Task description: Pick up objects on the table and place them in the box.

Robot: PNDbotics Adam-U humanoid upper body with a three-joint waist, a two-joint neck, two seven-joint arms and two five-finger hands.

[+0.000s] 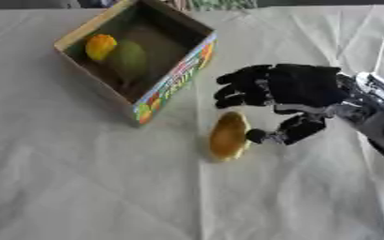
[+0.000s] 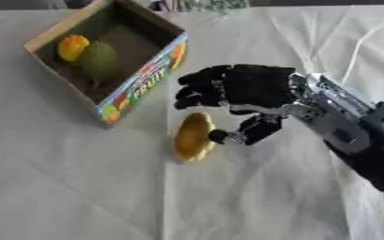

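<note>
Left eye view: counter (image 1: pixel 80 187) covered in a pale creased cloth. Box (image 1: pixel 175 77) in the upper left of the frame, turned at an angle, brown card walls, open top, colourful printed panel on the side facing lower right. Inside it, by the left wall, a yellow-orange fruit (image 1: pixel 99 46) and right beside it a green fruit (image 1: pixel 127 60), the two touching or nearly so. Just below and right of the box, centre of frame, a browned bread roll lies on the cloth, long axis roughly up-down, apart from the box. Right hand (image 1: pixel 298 86) comes in from the right edge, black, silver at the wrist. Fingers half bent, spread, pointing left just above the bread roll's top end; thumb reaches down with its tip touching or almost touching the roll's right side. Hand not closed on the roll, holds nothing.

Right eye view: same layout shifted left. Box corner nearest the bread roll is at lower left of the fingers. Thumb tip sits against the roll's right edge at about mid-height; fingers above it, clear of the roll. Left hand shows in neither view.
</note>
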